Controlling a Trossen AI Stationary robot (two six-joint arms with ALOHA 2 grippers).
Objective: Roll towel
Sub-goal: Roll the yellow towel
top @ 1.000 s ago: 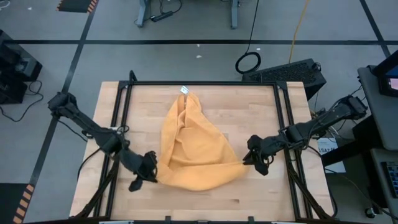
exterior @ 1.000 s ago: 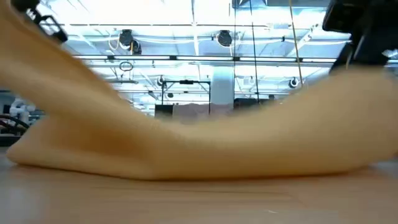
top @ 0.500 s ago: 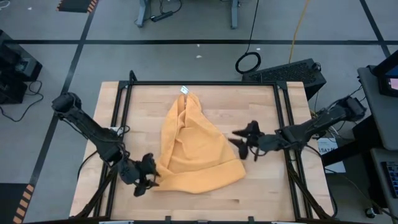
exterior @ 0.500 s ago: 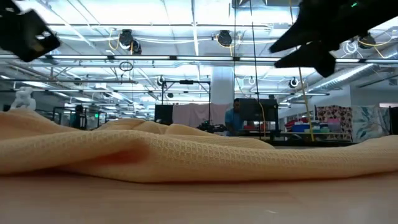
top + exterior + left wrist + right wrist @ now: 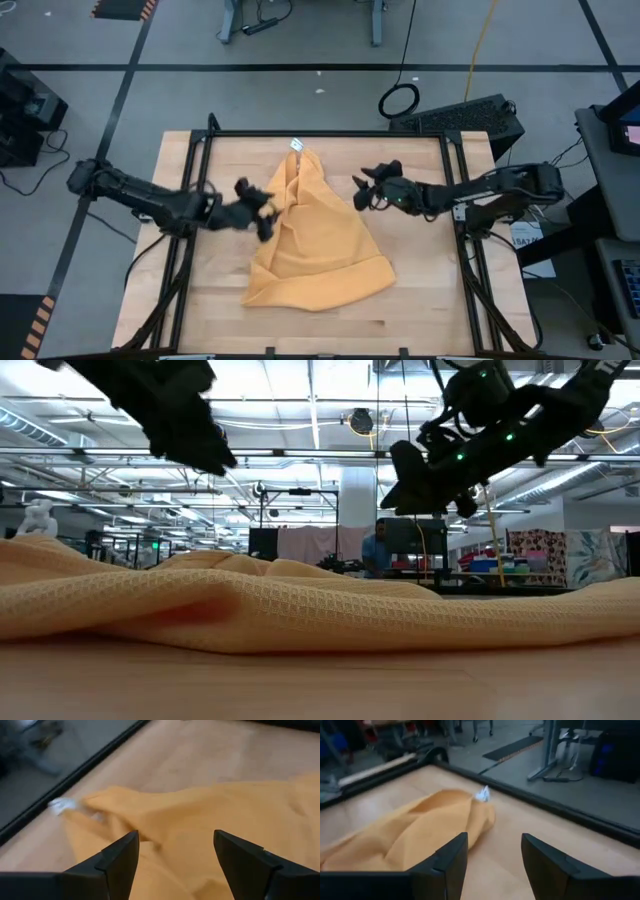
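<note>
High view: mustard-yellow waffle-weave cloth towel [image 5: 314,238], bunched cone-shaped on pale wooden tabletop [image 5: 420,310]; left gripper [image 5: 262,208], right gripper [image 5: 366,187], fingers apart, empty.

Low view: towel [image 5: 300,610] runs off both side edges of the picture; its far end is hidden behind its own front fold. Left gripper [image 5: 205,445] cut by the top edge, arm mostly out of frame. Person [image 5: 375,550] in the room beyond, small and partly hidden behind equipment. White tag [image 5: 62,805] at the towel's narrow end blurred in left wrist view; too small to read anywhere.
</note>
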